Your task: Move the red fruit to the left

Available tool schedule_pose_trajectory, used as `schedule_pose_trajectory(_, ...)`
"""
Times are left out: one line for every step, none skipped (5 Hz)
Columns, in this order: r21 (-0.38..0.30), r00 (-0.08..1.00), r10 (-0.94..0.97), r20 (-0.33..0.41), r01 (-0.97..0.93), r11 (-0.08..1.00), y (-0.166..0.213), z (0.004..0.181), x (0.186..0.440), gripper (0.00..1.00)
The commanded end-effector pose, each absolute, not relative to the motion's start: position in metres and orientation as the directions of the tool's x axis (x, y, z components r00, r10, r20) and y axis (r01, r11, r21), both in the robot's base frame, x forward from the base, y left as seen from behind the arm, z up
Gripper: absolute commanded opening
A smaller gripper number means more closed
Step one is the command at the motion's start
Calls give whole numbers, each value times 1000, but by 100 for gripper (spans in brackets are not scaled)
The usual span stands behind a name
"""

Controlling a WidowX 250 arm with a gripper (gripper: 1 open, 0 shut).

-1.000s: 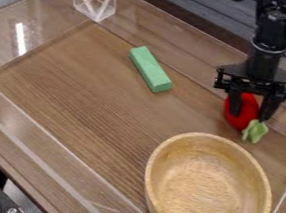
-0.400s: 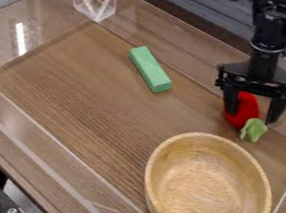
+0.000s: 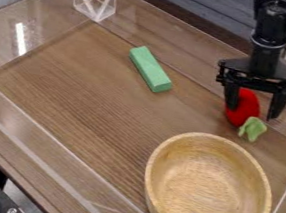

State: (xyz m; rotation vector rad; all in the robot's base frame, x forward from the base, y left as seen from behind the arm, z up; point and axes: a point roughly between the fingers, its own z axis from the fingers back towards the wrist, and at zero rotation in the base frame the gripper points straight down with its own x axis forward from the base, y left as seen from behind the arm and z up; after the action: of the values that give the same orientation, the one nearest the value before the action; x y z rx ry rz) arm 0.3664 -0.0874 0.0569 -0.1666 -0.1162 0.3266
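On the brown wooden table (image 3: 72, 98), the red toy strawberry with a light green leafy cap (image 3: 244, 108) lies at right of the frame, above the round wooden bowl (image 3: 208, 187). The black robot gripper (image 3: 257, 95) has its fingers apart at the fruit.

Strawberry (image 3: 244, 109)'s bright red with a light green cap, the block (image 3: 151, 68) is plain green, bowl (image 3: 207, 189)'s pale yellowish wood, gripper (image 3: 258, 94)'s all black.
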Motion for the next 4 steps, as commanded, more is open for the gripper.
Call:
schedule_pose_trajectory(-190, 941, 313, 130, -286, 939, -95, 72, 374, 100)
schedule_pose_trajectory(-174, 940, 321, 118, -299, 938, -103, 60, 377, 0)
schedule_pose_trajectory(-198, 935, 327, 133, -299, 934, -108, 77, 376, 0)
schedule_pose_trajectory(-233, 959, 237, 157, -197, 952, -106, 108, 368, 0)
